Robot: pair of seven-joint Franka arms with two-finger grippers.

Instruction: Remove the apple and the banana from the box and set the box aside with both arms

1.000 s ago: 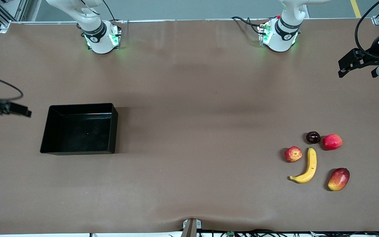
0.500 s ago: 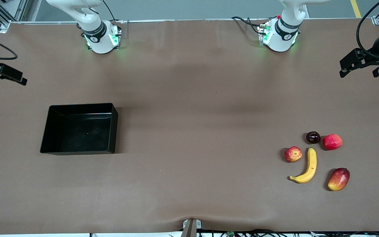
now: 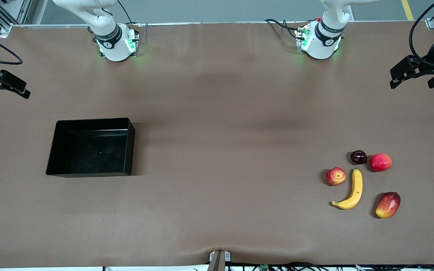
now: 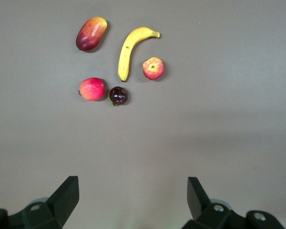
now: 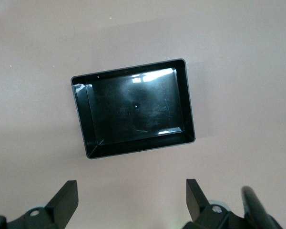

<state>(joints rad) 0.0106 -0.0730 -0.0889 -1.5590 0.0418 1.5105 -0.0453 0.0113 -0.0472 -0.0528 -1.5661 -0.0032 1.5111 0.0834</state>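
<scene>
Brown matting covers the whole surface [image 3: 217, 150], and from my seat the job looks done: the box [image 3: 90, 147] sits empty toward the right arm's end, while the apple [image 3: 335, 176] and the banana [image 3: 351, 194] lie just beside each other toward the left arm's end, among a mango [image 3: 387, 204], a plain red fruit [image 3: 380, 162] and a dark plum [image 3: 358, 157]. My left pincer [image 4: 132, 198] hangs over bare matting near that fruit cluster, jaws spread wide and holding nothing; my right pincer [image 5: 131, 200] hovers at its own end, over matting near the box, equally wide and empty. I judge the main risk now is a careless descent: either arm dropping could clip the box wall or scatter the round fruits, which would roll easily.
</scene>
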